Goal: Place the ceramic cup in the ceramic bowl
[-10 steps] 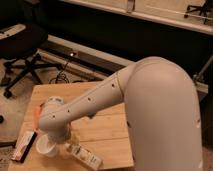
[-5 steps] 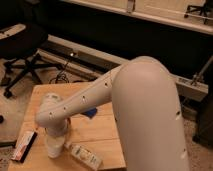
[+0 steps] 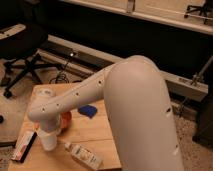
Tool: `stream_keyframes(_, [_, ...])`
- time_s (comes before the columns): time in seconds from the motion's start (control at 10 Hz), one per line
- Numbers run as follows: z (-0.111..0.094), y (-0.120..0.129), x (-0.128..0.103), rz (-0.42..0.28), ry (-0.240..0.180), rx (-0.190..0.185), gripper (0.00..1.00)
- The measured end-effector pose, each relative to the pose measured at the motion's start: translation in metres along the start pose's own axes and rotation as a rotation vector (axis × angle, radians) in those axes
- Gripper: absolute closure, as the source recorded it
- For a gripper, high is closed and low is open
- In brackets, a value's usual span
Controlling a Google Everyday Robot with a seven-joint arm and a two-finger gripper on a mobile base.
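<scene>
The ceramic cup (image 3: 49,142), small, white and cylindrical, stands near the front left of the wooden table (image 3: 95,132). My gripper (image 3: 48,134) comes straight down onto it from the white arm's wrist and is shut on the cup. Its fingers are mostly hidden by the wrist and the cup. The ceramic bowl (image 3: 65,119), reddish-orange, sits just right of and behind the cup, partly covered by the arm.
A white labelled bottle (image 3: 84,156) lies at the front edge. A red and white packet (image 3: 23,145) lies at the left edge and a blue object (image 3: 88,110) mid-table. An office chair (image 3: 22,55) stands beyond the table.
The arm swung left over the cup. The gripper went from open to shut around it.
</scene>
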Motion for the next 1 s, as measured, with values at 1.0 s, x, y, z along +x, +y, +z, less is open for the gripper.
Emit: stream_keyframes(1.0, [-0.062,0.055,0.060,0.135,0.249,-0.022,1.00])
